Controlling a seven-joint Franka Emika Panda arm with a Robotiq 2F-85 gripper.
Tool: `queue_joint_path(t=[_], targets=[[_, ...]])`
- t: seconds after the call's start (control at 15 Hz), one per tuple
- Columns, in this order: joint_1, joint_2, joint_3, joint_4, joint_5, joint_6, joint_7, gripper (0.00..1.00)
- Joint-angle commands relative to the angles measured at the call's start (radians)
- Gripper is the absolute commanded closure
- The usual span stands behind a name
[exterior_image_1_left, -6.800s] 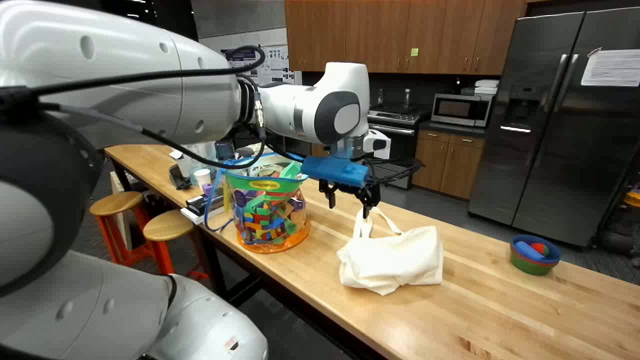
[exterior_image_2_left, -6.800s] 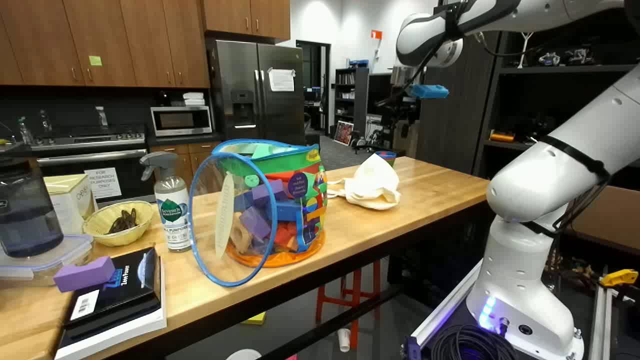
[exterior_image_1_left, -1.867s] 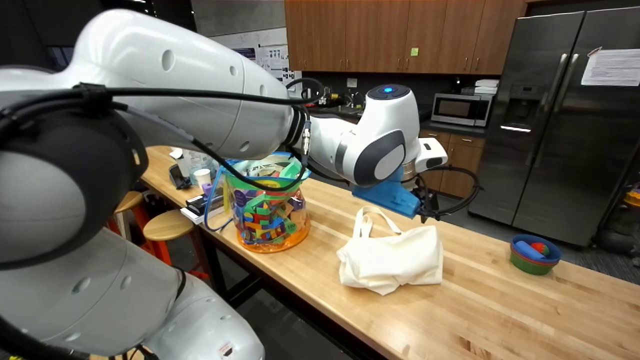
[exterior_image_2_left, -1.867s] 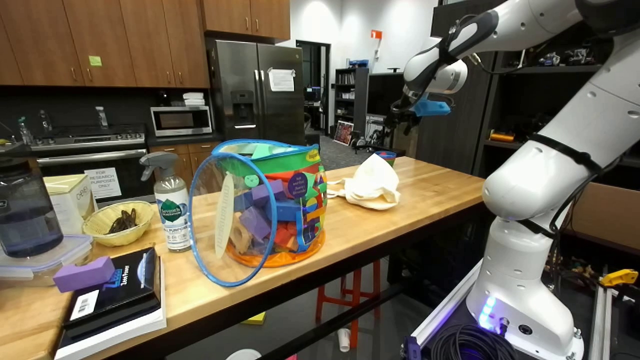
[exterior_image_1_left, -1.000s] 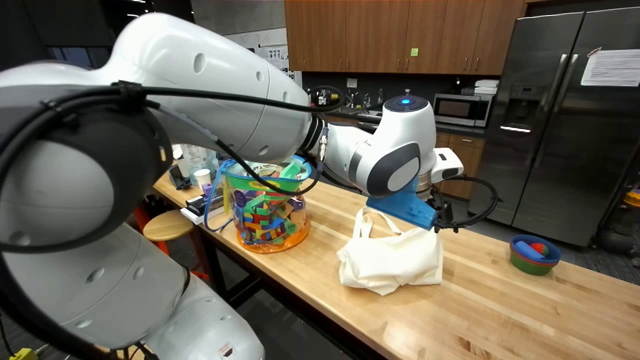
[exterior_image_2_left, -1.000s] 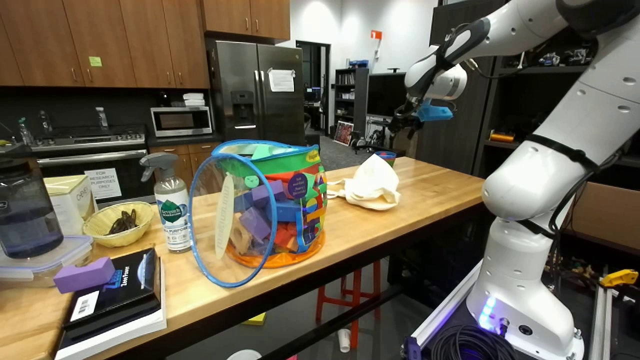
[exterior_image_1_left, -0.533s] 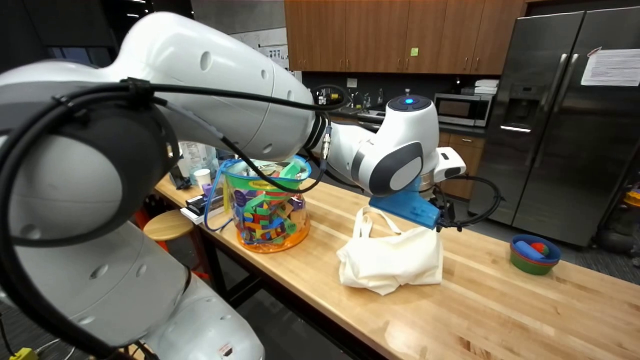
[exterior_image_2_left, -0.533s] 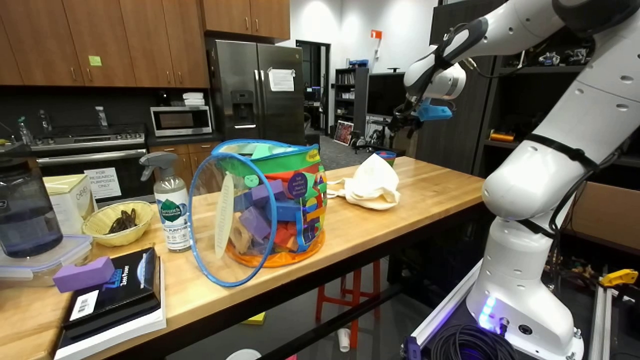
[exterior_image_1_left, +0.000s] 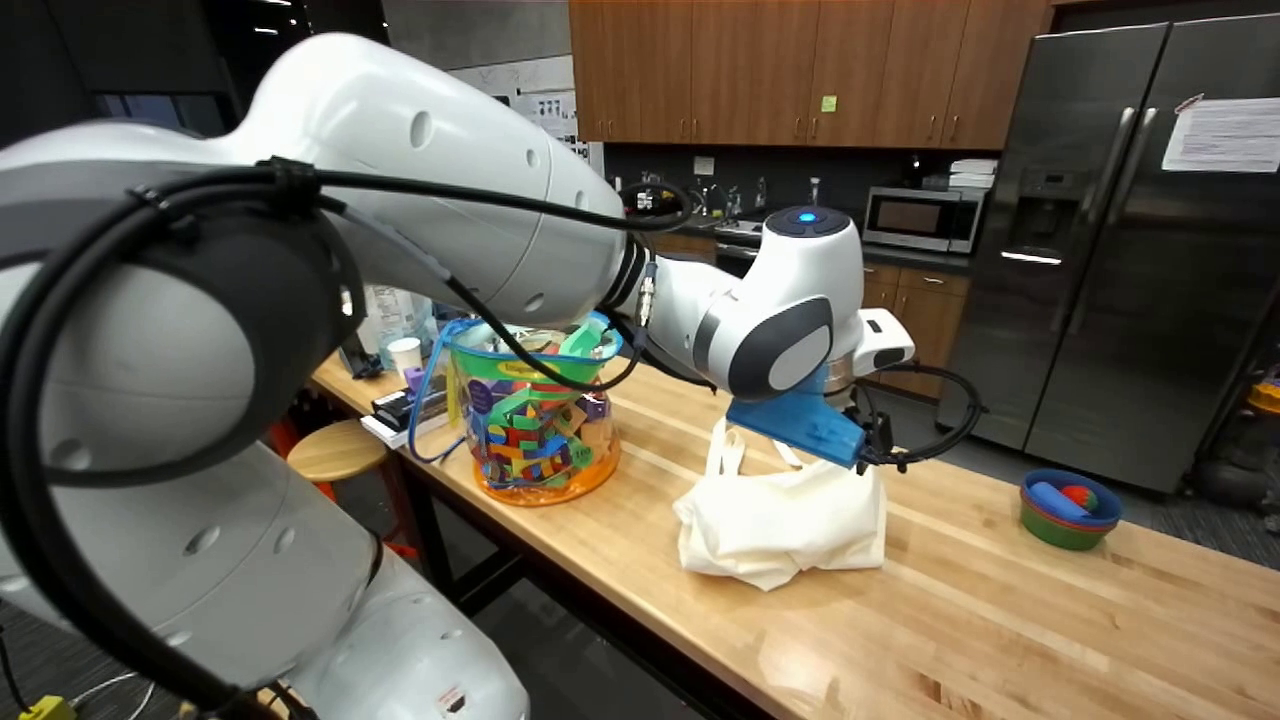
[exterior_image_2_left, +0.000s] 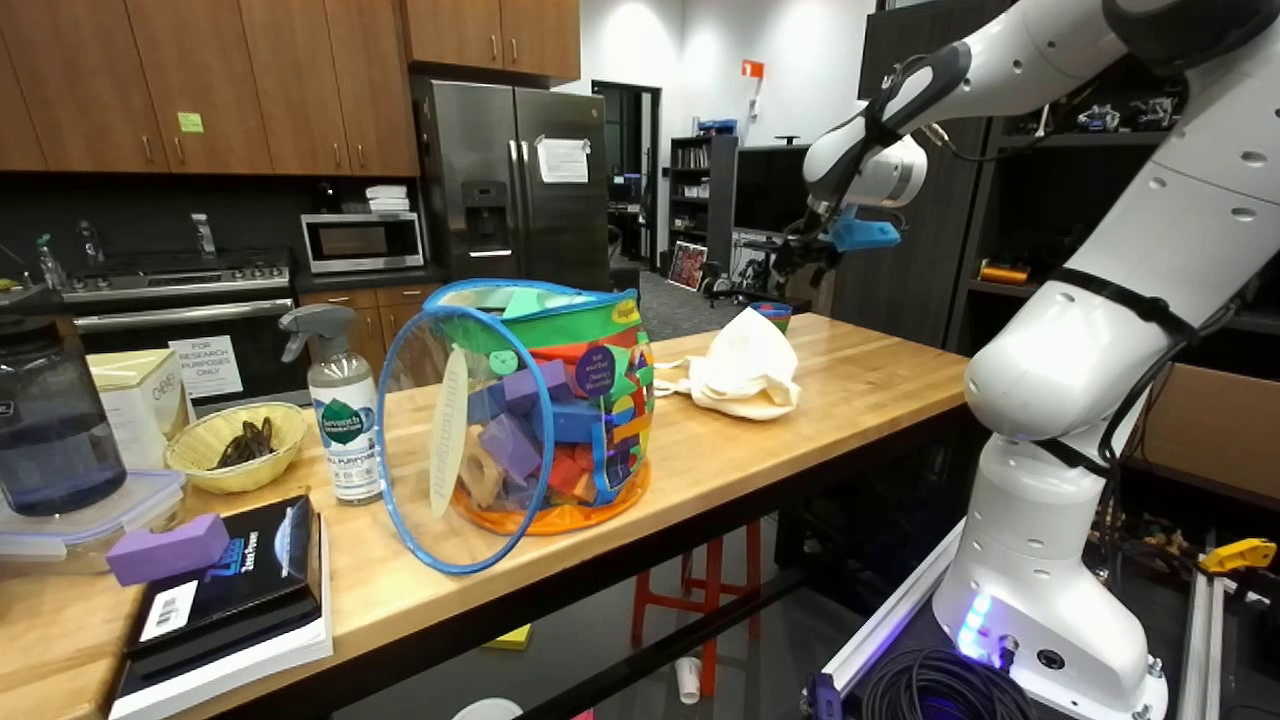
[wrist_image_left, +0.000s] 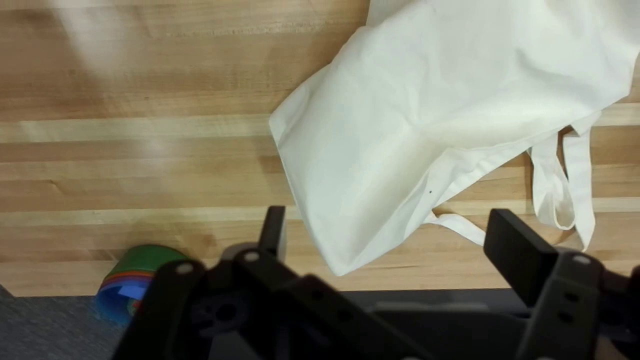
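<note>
Cream and limp, the cloth tote bag (wrist_image_left: 370, 140) slumps on the wooden tabletop (wrist_image_left: 140, 180) below your black two-fingered gripper (wrist_image_left: 386, 217), which is spread wide, holding nothing; the bag likely sags because its fabric lacks stiffness.

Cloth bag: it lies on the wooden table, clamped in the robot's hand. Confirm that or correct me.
Not clamped: the wrist view shows the hand standing open, holding nothing. The cloth bag does lie on the wooden table.
</note>
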Motion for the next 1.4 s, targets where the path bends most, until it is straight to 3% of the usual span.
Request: queue_joint_path(t=[0.0,0.4,1.33], targets=[[-0.002,0.006,0.009,-0.012,0.02,0.023,-0.004,0.0],[-0.005,0.026,0.02,-0.03,0.011,0.113,0.014,0.0],[-0.007,0.055,0.034,-0.03,0.004,0.092,0.016,0.0]])
